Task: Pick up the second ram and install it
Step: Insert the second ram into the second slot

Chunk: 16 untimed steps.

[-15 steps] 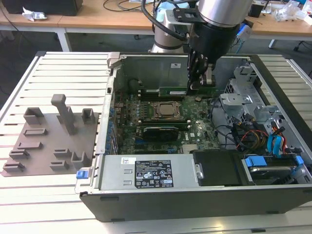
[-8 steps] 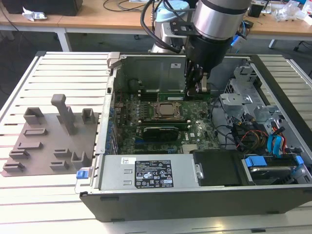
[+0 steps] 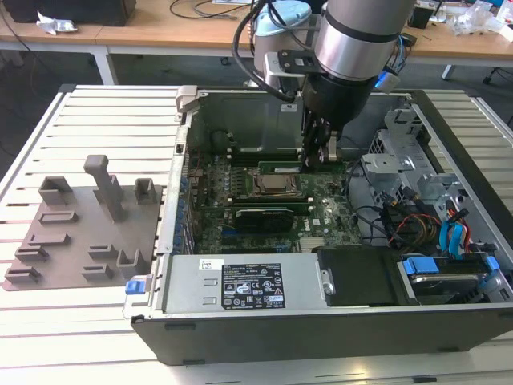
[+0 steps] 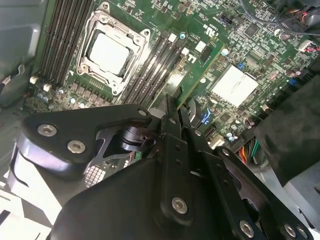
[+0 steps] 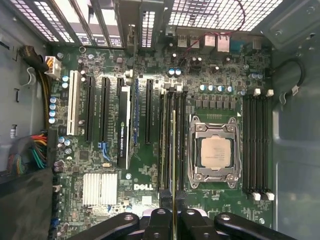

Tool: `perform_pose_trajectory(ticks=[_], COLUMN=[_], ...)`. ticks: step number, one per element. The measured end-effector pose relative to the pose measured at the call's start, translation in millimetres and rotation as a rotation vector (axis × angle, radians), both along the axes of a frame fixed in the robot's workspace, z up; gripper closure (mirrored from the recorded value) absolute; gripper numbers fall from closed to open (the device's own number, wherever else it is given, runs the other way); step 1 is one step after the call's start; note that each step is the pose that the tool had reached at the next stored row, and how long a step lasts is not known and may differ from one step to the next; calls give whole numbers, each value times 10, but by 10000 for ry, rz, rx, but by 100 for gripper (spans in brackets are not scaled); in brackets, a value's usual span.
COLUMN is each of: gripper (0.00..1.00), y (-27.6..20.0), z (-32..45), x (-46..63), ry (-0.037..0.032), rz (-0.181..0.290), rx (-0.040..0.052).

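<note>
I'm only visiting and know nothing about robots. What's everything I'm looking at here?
computer case: one, black, open, on the table
table: one, pale, slatted
fixture plate: one, grey, the exterior view's left of the case
motherboard: one, green, inside the case
CPU socket: one, silver, on the motherboard
second ram: one, green, held edge-on beside the CPU socket
cables: several, red, orange, blue, inside the case, at the exterior view's right
arm: one, silver and black, reaching into the case
gripper: one, black, shut on the second ram
</note>
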State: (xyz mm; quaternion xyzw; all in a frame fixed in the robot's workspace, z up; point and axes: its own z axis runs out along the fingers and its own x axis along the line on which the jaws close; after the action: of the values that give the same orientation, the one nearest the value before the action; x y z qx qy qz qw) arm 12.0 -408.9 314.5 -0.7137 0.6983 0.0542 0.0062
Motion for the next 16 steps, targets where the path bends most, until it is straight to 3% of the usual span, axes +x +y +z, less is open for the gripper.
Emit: perform_pose_trajectory(ticks=[11, 16], gripper=[86, 86], y=[0, 0], z=[-129, -236], x=[0, 0], ry=[0, 0], rz=[0, 0], rx=[1, 2])
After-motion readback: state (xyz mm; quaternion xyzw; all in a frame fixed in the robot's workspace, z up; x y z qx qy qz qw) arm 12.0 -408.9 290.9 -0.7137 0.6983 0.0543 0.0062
